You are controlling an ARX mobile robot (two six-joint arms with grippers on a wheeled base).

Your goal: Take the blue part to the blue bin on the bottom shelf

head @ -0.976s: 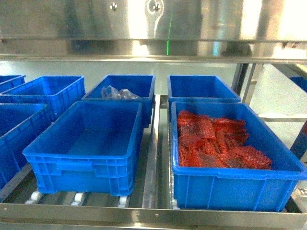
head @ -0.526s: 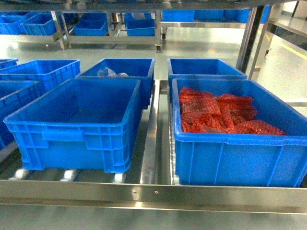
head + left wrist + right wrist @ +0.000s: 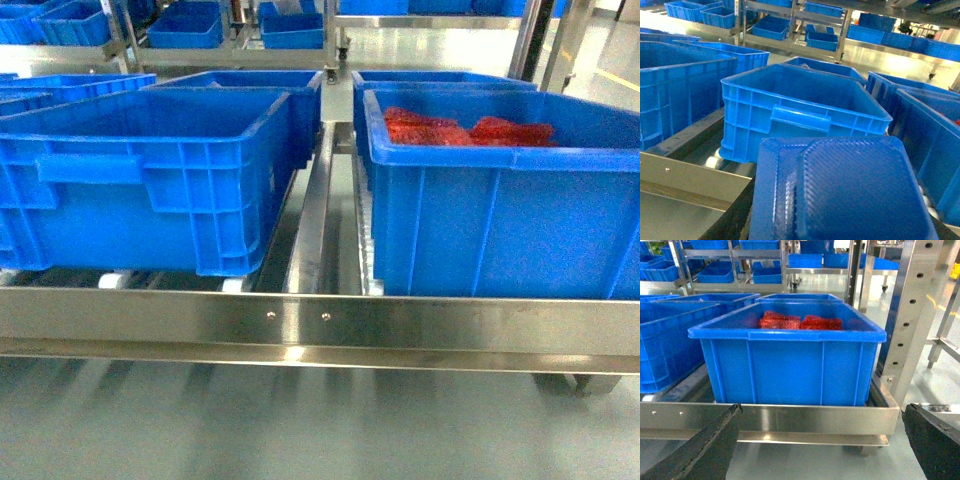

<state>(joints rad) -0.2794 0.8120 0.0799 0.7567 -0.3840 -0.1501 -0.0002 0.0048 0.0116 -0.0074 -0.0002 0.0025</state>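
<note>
Left hand (image 3: 840, 235) hidden behind blue part (image 3: 840, 190).

We see a glossy pale floor (image 3: 300, 420) catching overhead light. Across the aisle stand steel racks (image 3: 730, 287) loaded with blue bins (image 3: 715, 274). A perforated steel post (image 3: 912, 315) rises on the right.

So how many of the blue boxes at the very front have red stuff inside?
1. The front right bin has red mesh packets in it. The front left bin shows no red, but its bottom is hidden from the head view.
</note>
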